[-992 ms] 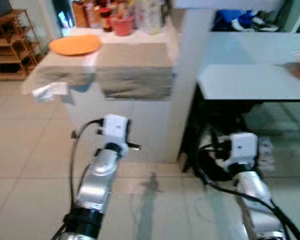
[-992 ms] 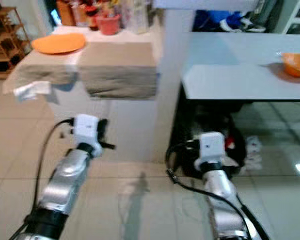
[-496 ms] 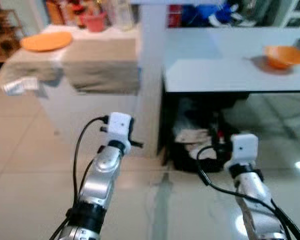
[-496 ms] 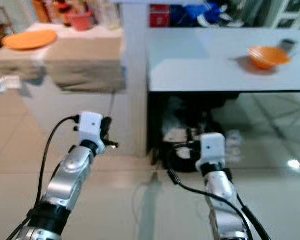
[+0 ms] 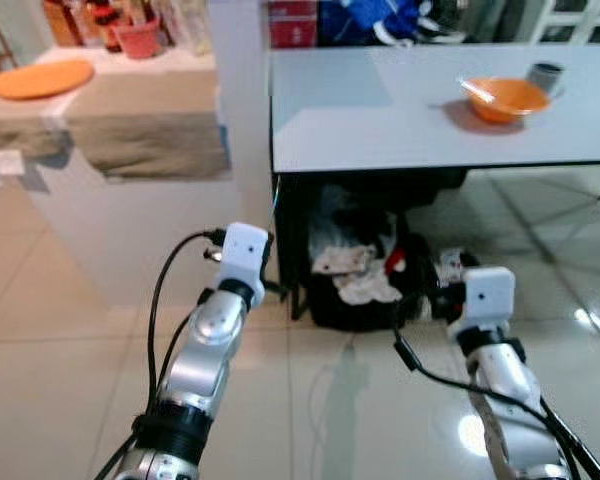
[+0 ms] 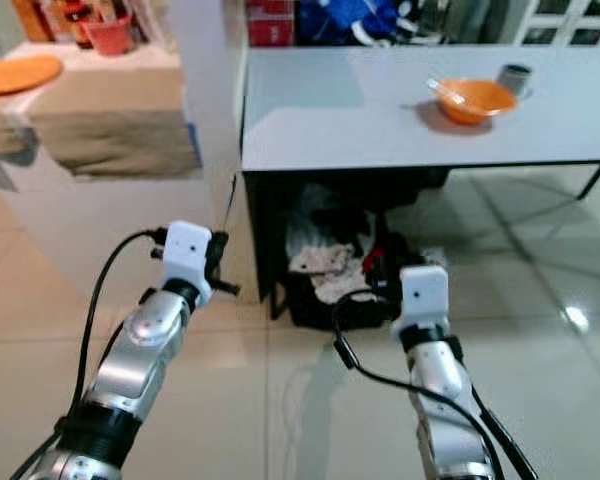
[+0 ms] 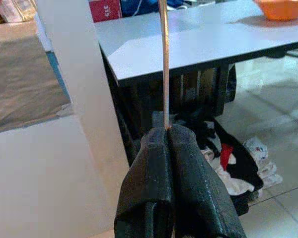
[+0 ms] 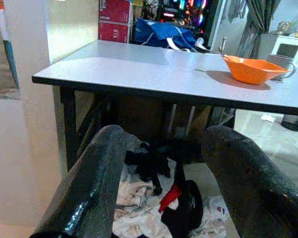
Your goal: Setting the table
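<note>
Orange bowl (image 5: 503,99) on the table (image 5: 380,120) — utensil inside — mug (image 5: 545,76) beside.

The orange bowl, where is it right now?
The orange bowl sits on the grey table, ahead to the robot's right, beside a dark mug.

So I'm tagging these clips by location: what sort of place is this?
Probably a home dining or kitchen area: a grey rectangular table holding an orange plastic bowl, a cloth-covered counter with an orange flat plate, and glossy tiled flooring.
</note>
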Controlling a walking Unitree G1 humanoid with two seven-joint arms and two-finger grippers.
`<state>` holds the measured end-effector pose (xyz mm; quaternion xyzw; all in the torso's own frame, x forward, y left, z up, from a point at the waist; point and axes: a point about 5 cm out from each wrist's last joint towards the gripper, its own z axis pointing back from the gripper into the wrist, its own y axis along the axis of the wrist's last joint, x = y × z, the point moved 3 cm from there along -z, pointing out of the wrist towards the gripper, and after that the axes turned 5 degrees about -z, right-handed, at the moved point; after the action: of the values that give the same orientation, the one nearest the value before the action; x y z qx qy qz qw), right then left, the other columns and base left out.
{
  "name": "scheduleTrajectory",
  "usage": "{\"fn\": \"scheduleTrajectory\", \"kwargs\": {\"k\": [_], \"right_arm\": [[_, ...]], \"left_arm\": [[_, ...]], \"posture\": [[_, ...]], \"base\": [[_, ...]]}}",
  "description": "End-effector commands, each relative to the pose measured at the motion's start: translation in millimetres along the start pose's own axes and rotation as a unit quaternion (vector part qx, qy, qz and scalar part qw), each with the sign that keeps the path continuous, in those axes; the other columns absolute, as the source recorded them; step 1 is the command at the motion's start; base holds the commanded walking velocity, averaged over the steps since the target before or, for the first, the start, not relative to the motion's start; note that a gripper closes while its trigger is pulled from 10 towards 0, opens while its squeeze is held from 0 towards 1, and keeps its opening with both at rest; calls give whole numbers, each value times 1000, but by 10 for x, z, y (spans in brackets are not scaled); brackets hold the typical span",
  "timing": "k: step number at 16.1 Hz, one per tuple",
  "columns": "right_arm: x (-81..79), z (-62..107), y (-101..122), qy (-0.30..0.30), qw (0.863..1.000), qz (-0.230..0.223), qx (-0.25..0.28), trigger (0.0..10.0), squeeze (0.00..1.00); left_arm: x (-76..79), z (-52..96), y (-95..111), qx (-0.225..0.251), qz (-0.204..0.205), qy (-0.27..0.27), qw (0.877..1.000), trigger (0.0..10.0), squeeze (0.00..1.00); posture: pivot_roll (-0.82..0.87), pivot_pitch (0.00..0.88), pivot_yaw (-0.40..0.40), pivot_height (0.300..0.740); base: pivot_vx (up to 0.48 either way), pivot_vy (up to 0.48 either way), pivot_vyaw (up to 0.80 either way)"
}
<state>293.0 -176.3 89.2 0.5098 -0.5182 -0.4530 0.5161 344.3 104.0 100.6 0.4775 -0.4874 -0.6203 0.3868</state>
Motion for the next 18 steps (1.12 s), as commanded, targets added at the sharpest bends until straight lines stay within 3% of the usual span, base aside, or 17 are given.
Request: {"fn": "scheduleTrajectory", "kwargs": {"k": [1, 13, 18], "right_arm": [[-55, -29, 36, 8, 1000, 1, 6, 10000, 0], [-67, -11, 38, 16, 1000, 4, 6, 10000, 0], [-89, -17, 44, 22, 1000, 18, 6, 10000, 0]], "left_arm": [[-64, -8, 78, 15, -7, 8, 1000, 0, 0], [-85, -1, 74, 16, 30, 27, 999, 0, 0], [-65, -11, 87, 19, 25, 24, 999, 0, 0]], "posture": [[-17, 0, 32, 740], [-24, 0, 34, 740], [-24, 0, 35, 740]], "base": [[480, 0, 0], [480, 0, 0], [480, 0, 790]]}}
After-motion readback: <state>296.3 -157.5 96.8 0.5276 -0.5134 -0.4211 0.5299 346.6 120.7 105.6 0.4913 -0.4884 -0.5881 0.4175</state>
